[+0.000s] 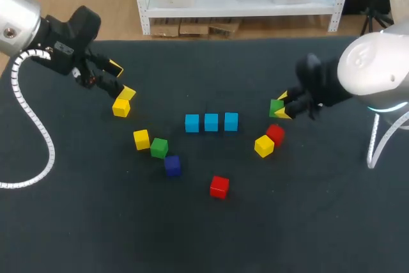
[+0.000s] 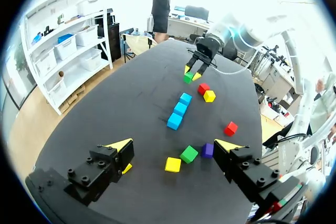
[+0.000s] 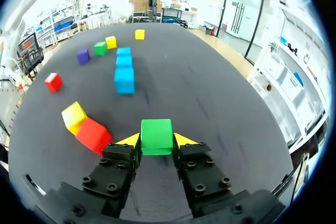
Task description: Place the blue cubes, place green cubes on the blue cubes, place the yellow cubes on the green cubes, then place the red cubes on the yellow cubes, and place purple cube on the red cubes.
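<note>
Green cube (image 3: 156, 136) is pinched in the right gripper (image 3: 156, 141), one yellow tip pressed on each side. Whether it is clear of the table (image 1: 319, 222), I can't tell. In the head view it sits at three o'clock from the row of blue cubes (image 1: 211, 121), well apart from them.

All three blues are down, side by side with slim gaps, so by my read the green layer is the step in hand, and none has been placed yet. The next move calls for carrying this cube toward nine o'clock, squaring it over the nearest blue cube (image 1: 231, 121), and lowering it flat without nudging the neighbours.

At six o'clock of that gripper lie a red cube (image 1: 275, 134) and a yellow cube (image 1: 264, 146), seemingly touching.

Out at ten o'clock of the row, the left gripper (image 1: 120, 80) hangs with fingers spread wide and nothing between them. One tip is well above the far yellow cube (image 1: 121, 108).

The second green cube (image 1: 159, 148) waits at seven o'clock of the row, flanked by a third yellow cube (image 1: 141, 139) and the purple cube (image 1: 172, 165). A lone red cube (image 1: 219, 187) lies at six.
</note>
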Robot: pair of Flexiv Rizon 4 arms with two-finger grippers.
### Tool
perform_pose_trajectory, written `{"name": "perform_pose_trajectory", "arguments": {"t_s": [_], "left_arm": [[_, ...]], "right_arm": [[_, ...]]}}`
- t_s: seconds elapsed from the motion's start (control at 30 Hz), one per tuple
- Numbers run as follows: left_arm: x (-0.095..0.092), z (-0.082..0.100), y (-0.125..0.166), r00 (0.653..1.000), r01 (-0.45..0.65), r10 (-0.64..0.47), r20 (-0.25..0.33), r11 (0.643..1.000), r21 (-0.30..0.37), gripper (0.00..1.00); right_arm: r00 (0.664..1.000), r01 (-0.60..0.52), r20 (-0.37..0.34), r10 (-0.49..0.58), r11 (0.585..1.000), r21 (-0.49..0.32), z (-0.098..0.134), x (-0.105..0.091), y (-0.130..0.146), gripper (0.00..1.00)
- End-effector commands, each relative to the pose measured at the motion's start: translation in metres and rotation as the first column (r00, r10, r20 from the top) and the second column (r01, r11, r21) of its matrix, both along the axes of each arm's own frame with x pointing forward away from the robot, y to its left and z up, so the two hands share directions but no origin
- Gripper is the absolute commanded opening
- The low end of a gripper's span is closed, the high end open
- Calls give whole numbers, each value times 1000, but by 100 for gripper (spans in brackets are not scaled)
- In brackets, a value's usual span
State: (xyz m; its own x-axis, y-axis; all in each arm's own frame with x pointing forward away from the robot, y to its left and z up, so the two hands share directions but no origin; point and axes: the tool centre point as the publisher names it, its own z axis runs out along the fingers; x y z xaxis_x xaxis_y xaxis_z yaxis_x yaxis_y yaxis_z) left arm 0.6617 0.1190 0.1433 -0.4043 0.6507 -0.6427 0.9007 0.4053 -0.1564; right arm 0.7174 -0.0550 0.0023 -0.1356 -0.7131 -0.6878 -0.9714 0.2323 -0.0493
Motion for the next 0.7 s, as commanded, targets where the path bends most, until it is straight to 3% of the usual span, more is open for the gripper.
{"name": "perform_pose_trajectory", "arguments": {"t_s": [0.03,0.3,0.7], "left_arm": [[-1,-1,1,1000,1,-1,4,1000,-5,100],[-1,-1,1,1000,1,-1,4,1000,-5,100],[-1,-1,1,1000,1,-1,4,1000,-5,100]], "right_arm": [[999,-29,-20,29,1000,0,18,0,3,0],[997,-72,-33,72,997,-17,36,-4,29,0],[994,-95,-46,97,995,37,44,-22,79,0]]}}
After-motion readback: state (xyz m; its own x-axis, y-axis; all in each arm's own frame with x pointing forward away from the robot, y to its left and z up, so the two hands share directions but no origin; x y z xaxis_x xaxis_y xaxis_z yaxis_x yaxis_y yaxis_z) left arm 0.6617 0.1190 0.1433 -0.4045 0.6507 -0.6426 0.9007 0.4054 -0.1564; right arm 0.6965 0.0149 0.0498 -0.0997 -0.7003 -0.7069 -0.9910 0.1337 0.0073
